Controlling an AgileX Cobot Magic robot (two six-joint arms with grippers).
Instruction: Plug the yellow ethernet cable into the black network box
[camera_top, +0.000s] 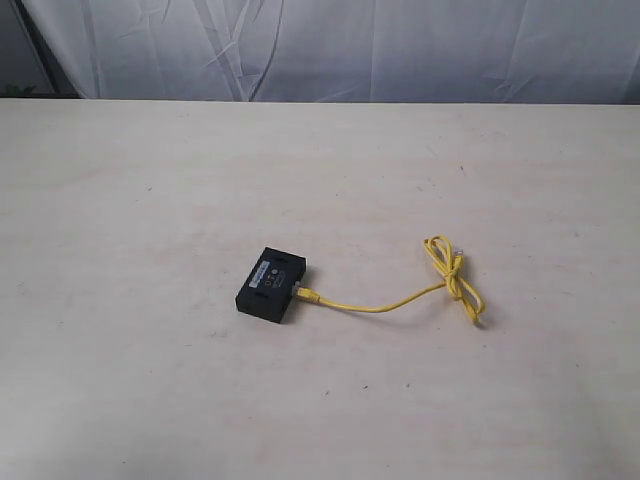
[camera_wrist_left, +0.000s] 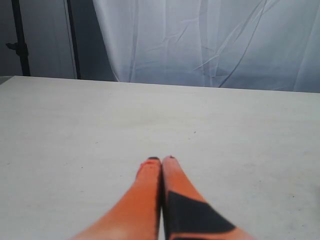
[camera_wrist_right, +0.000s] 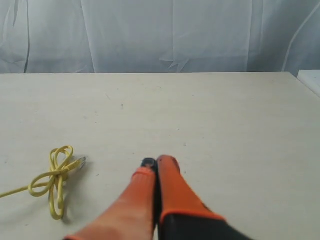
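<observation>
The black network box (camera_top: 271, 284) lies flat near the middle of the table, white markings on top. The yellow ethernet cable (camera_top: 385, 304) has one plug end at the box's right side (camera_top: 305, 293), apparently seated in a port, and runs right to a knotted loop (camera_top: 455, 275). That loop (camera_wrist_right: 52, 180) and its free clear plug (camera_wrist_right: 81, 161) show in the right wrist view, off to one side of my right gripper (camera_wrist_right: 156, 162), which is shut on nothing. My left gripper (camera_wrist_left: 161, 160) is also shut and empty over bare table. Neither gripper appears in the exterior view.
The pale table (camera_top: 150, 200) has its far edge against a white curtain (camera_top: 330, 45). A dark stand (camera_wrist_left: 19, 40) rises behind the table's far corner in the left wrist view.
</observation>
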